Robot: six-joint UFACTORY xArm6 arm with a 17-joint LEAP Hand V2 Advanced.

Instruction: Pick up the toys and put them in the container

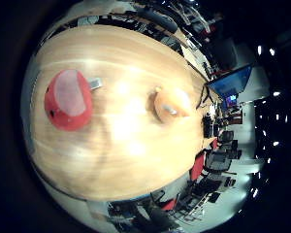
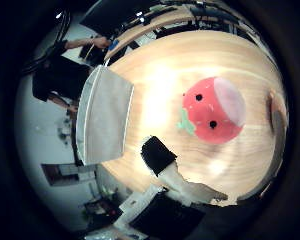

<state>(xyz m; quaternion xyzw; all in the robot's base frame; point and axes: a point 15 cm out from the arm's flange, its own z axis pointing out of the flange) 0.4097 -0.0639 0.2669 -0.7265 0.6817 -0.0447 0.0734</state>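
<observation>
Hand: right hand [image 2: 180,182], one black-tipped white finger showing; open or clenched, cannot tell.
Strawberry toy: one round red plush [image 2: 212,116], black dots, green leaf, mid-table.
Orange toy: one soft rounded lump [image 1: 170,104], beyond it.
Container: one grey fabric bin [image 2: 104,116], table edge.
Table: pale wood-grain [image 1: 121,150].

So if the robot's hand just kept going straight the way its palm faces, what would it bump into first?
Probably the red strawberry toy. Depth is hard to judge.
</observation>
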